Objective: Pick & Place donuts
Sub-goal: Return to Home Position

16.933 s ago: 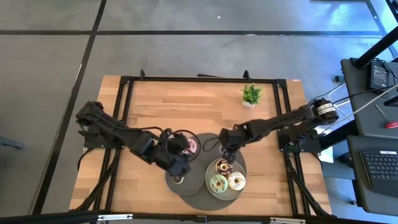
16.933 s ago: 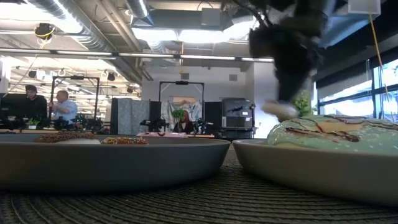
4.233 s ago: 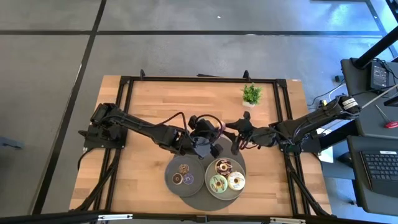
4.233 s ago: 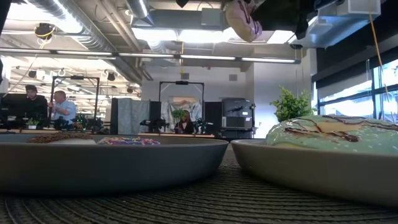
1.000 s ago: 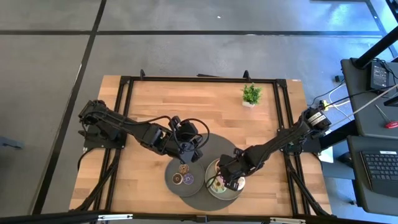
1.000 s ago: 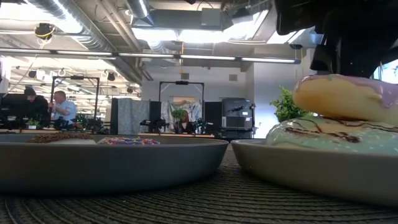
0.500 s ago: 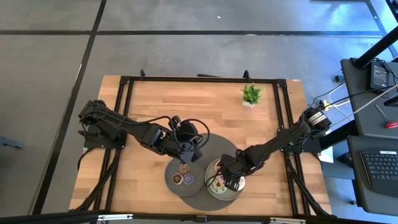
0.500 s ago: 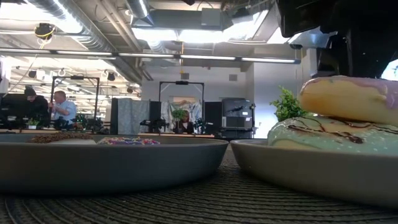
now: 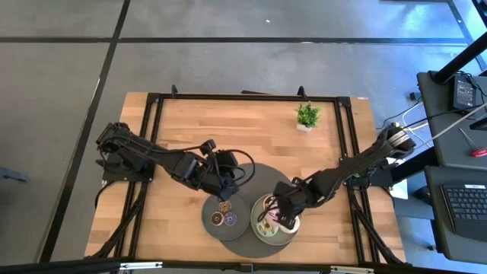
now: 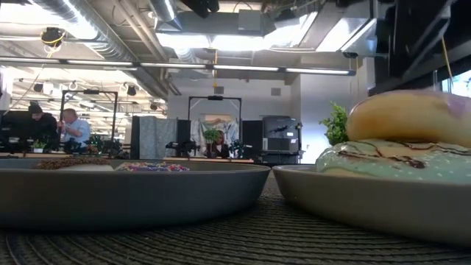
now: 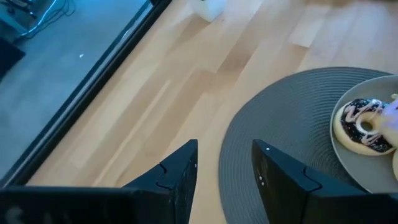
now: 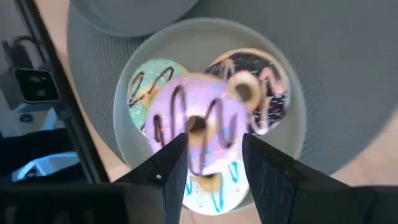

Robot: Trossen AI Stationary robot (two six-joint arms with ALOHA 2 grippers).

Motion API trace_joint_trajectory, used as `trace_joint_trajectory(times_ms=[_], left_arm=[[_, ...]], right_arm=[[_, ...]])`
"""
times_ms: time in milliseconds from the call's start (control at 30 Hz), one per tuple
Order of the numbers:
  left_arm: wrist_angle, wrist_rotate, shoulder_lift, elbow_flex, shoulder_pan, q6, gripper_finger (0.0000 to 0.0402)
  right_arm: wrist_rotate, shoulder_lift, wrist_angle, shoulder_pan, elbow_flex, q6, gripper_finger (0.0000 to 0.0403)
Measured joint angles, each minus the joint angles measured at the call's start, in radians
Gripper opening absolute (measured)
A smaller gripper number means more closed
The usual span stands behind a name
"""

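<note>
A purple-iced donut (image 12: 199, 121) lies on top of the other donuts in the right grey plate (image 9: 259, 234): a green one (image 12: 144, 87), a chocolate one with pink drizzle (image 12: 268, 99) and a white one (image 12: 219, 194). In the low view the purple donut (image 10: 412, 114) rests flat on the green donut (image 10: 390, 158). My right gripper (image 12: 214, 165) hovers open just above this stack, touching nothing. Three mini donuts (image 9: 224, 216) sit in the left plate (image 9: 207, 226). My left gripper (image 11: 224, 177) is open above the mat, at the far side of the left plate.
Both plates stand on a dark round woven mat (image 9: 259, 176) at the table's near middle. A small potted plant (image 9: 307, 116) stands near the far right corner. Bare wooden tabletop lies to the left and far side. People sit in the room beyond the table.
My right gripper has risen off the purple donut. The donut stays lying on the green one in the right plate. My left gripper has shifted a little.
</note>
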Motion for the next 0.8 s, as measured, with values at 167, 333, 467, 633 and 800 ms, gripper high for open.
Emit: trace_joint_trajectory(times_ms=[167,333,467,633,800], left_arm=[[-0.037,0.002,-0.008,-0.001,-0.013,0.012,0.0146],[-0.007,0.004,-0.072,-0.054,-0.049,-0.006,0.0148],[0.186,0.005,-0.201,-0.213,-0.091,-0.021,0.0146],[0.738,0.228,-0.410,-0.536,-0.101,0.175,0.0144],[1.377,0.687,-0.534,-0.841,-0.018,0.422,0.0144]], right_arm=[[0.139,-0.112,-0.091,0.027,0.000,0.000,0.0154],[0.496,-0.258,-0.137,0.169,0.000,-0.044,0.0154],[0.553,-0.378,-0.149,0.258,-0.011,-0.048,0.0154],[0.573,-0.501,-0.088,0.290,-0.086,-0.083,0.0154],[0.471,-0.599,0.299,0.232,-0.281,-0.309,0.0154]])
